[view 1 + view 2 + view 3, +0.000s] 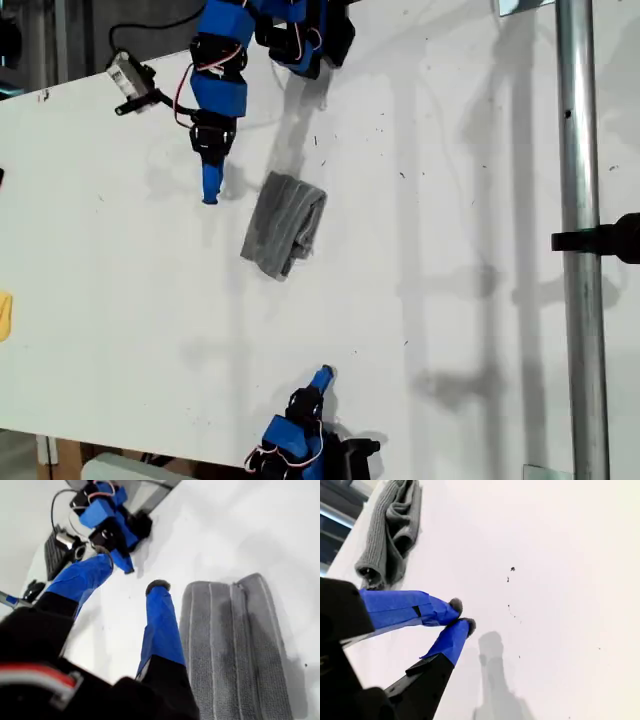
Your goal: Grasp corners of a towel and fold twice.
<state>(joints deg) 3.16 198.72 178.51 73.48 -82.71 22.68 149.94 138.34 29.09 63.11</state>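
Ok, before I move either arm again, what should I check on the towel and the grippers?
1. Towel folded flat: not ok. It is a narrow bundle, and the second wrist view shows it rumpled.
2. Folded twice: cannot tell. The layers cannot be counted.
3. Corners free to grasp: cannot tell. None stands out from the folds.
4. My first gripper open and empty: ok. It is beside the towel, not on it.
5. My second gripper ready to grasp: not ok. It is shut and empty, apart from the towel.
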